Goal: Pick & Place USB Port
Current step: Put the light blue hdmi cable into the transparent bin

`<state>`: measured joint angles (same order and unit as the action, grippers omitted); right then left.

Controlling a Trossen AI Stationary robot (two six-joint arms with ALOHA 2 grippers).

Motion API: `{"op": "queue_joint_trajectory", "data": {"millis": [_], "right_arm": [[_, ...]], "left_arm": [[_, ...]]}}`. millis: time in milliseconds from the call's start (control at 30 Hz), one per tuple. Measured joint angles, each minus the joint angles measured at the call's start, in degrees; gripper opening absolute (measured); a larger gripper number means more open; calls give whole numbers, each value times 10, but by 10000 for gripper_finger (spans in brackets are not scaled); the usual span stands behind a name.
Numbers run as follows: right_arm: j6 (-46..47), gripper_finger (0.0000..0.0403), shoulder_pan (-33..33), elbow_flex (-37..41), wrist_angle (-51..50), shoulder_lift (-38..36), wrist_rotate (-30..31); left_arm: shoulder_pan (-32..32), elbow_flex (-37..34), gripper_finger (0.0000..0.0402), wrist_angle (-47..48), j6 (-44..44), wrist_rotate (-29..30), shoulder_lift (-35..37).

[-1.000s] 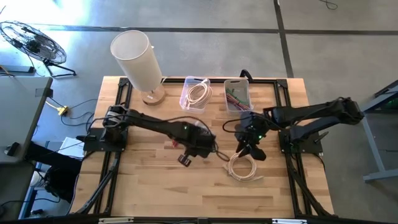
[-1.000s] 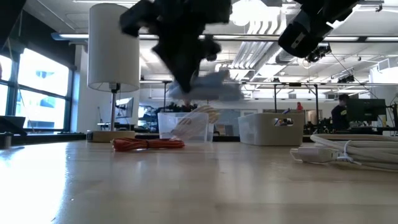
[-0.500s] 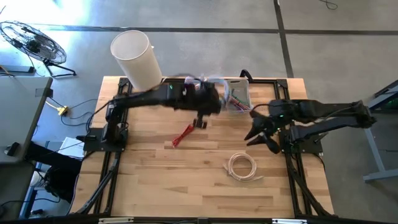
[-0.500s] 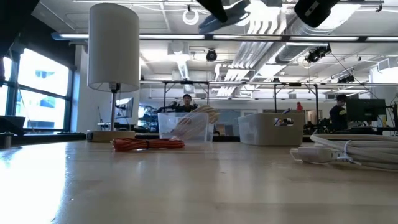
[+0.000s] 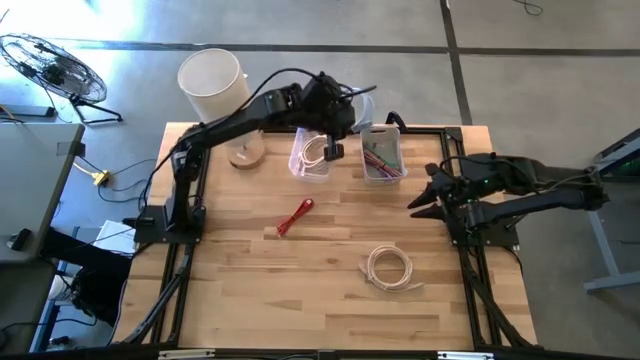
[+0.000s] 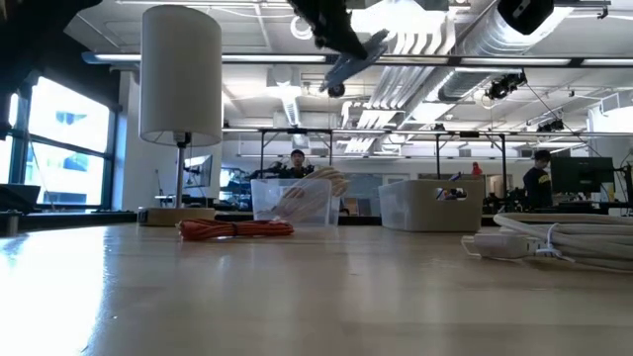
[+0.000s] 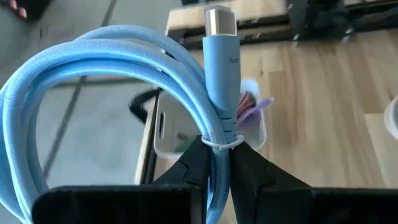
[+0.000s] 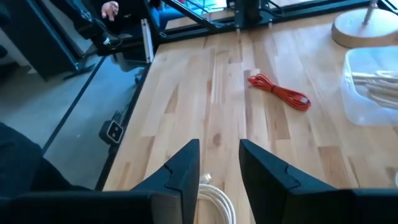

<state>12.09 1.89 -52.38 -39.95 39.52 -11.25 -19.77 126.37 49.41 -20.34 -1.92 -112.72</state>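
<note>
The left gripper (image 7: pixel 217 163) is clamped on a light blue USB cable (image 7: pixel 112 81), a braided, woven bundle coiled in loops and cinched with a thin white tie just above the dark fingertips (image 7: pixel 194 163); its straight blue plug ends in a silver metal tip and stands upright above the fingers. In the high view this gripper (image 5: pixel 333 120) hangs above the far edge of the table (image 5: pixel 250 290), over the left bin (image 5: pixel 312 152), a clear plastic tub holding a coiled white cable. Just to its right sits a second clear bin (image 5: pixel 381 153) with green and reddish cables inside. A red cable (image 5: pixel 295 216), bundled into a narrow strip, lies on the pale butcher-block wood near the centre, and a loose white coil (image 5: pixel 389 268) lies nearer and to the right. A lamp (image 5: pixel 222 100) with a white cylindrical shade and round wooden base stands at the far left corner. The right gripper (image 5: pixel 424 195) waits at the right side of the table, its fingers (image 8: pixel 186 165) slightly apart and holding nothing. In the low view the left arm shows only at the top, well above the bins, with people far off in the room behind.
</note>
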Motion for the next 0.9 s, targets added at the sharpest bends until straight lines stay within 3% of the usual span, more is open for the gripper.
{"op": "queue_joint_trajectory", "data": {"millis": [167,333,600,900], "right_arm": [[9,105,0,0,-21,-2,17],[9,105,0,0,-28,-2,19],[-5,105,0,0,-27,-2,19],[-5,105,0,0,-27,-2,15]], "left_arm": [[-12,-49,33,5,33,-28,-1],[-7,-84,33,5,54,-3,0],[-4,-118,33,39,125,114,0],[-3,-165,33,19,172,98,0]]}}
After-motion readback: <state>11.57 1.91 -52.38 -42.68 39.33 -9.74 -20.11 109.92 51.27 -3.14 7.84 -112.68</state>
